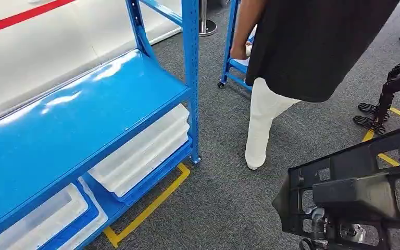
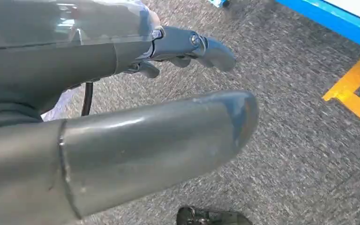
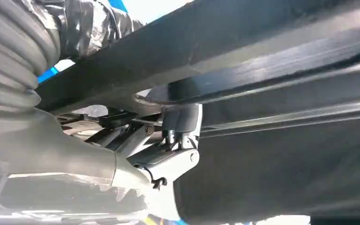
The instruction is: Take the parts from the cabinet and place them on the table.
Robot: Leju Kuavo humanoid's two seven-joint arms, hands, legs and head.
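R hand (image 3: pixel 168 154) grips the black part (image 1: pixel 354 192), L hand (image 2: pixel 159 84) hangs loose w/ nothing; hold tight, walk slow past the person (image 1: pixel 302 47).

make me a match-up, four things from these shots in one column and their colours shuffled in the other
Things:
1. shelf rack
2. part in the right hand
3. floor tape
4. person's trousers

Colours:
A. yellow
B. white
C. blue
D. black

Pairs: 1-C, 2-D, 3-A, 4-B
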